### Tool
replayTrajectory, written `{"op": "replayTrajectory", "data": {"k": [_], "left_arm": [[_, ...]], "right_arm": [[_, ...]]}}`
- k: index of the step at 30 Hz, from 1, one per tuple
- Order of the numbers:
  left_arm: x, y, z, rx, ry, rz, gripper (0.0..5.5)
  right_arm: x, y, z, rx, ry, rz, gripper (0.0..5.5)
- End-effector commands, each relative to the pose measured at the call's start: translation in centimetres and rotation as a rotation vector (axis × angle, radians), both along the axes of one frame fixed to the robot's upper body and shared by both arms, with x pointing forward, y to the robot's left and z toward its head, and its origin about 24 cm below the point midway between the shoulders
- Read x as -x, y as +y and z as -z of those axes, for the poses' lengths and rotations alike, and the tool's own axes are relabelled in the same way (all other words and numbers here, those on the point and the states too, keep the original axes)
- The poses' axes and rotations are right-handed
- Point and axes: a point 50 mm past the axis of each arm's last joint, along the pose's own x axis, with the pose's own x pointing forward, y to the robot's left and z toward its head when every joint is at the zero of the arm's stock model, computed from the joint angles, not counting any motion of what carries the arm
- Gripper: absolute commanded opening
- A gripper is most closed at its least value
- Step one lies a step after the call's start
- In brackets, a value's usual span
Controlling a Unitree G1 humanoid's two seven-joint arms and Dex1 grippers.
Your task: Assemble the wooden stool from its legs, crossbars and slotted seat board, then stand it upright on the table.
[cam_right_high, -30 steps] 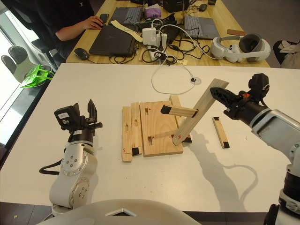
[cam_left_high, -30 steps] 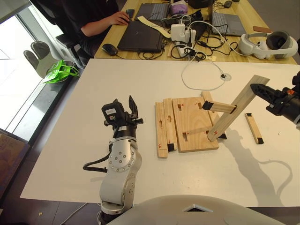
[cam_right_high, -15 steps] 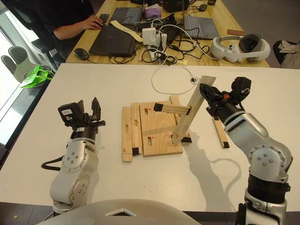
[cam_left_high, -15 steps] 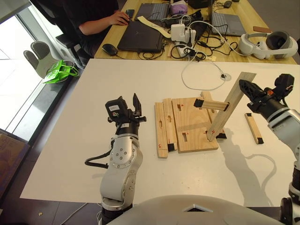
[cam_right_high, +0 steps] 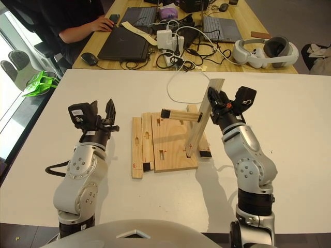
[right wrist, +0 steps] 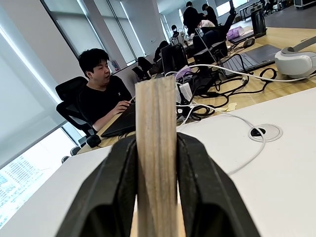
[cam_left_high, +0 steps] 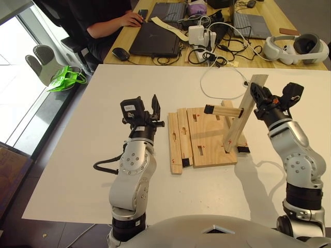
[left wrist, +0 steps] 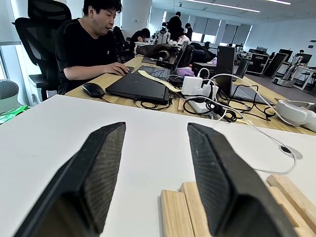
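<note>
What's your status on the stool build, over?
Left claw open, hovering left of the parts. Right claw shut on leg with crossbar attached, tilted, foot at seat board edge. Two slotted pieces flat beside board. White cable beyond, apart.

Right hand has swung in toward the board, and the leg it grips goes from a long lean to nearly upright. The crossbar rides along. Left hand has edged closer to the board.
</note>
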Motion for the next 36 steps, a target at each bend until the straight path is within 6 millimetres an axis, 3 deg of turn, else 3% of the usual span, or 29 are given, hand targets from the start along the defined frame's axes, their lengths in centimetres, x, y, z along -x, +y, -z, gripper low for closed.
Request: {"op": "replayTrajectory", "data": {"k": [1, 6, 9, 16, 22, 27, 30, 33, 36], "left_arm": [[-0.5, -0.2, -0.1, -0.006, 0.009, 0.034, 2.3], [-1.0, -0.4, -0.3, -0.015, 0.008, 0.075, 2.3], [-0.9, -0.2, -0.4, -0.021, 0.006, 0.073, 2.3], [-0.1, 0.1, -0.2, -0.01, 0.013, 0.018, 2.3], [0.6, 0.6, 0.1, -0.012, 0.019, -0.038, 2.3], [0.2, -0.1, 0.0, -0.004, 0.007, -0.027, 2.3], [-0.4, -0.7, 0.1, 0.01, 0.018, 0.027, 2.3], [-1.5, -1.9, -0.6, 0.11, 0.022, 0.122, 2.3], [-2.4, -4.4, -1.6, 0.204, 0.032, 0.275, 2.3]], "right_arm": [[-1.5, 0.4, -0.4, 0.022, -0.098, 0.016, 0.98], [-2.4, 1.1, 1.4, 0.038, -0.123, 0.019, 0.98], [-1.4, 1.0, 1.5, 0.047, -0.14, -0.026, 0.98], [2.1, -1.1, -2.1, 0.17, -0.244, -0.156, 0.98], [4.3, -3.3, -2.4, 0.235, -0.158, -0.193, 0.98], [1.3, -1.7, -6.0, 0.027, -0.24, -0.141, 0.98], [-1.9, -0.1, -7.8, -0.184, -0.292, -0.071, 0.98], [-4.8, 3.3, -6.5, -0.404, -0.269, -0.016, 0.98], [-6.4, 6.6, -5.0, -0.468, -0.259, -0.015, 0.98]]}}
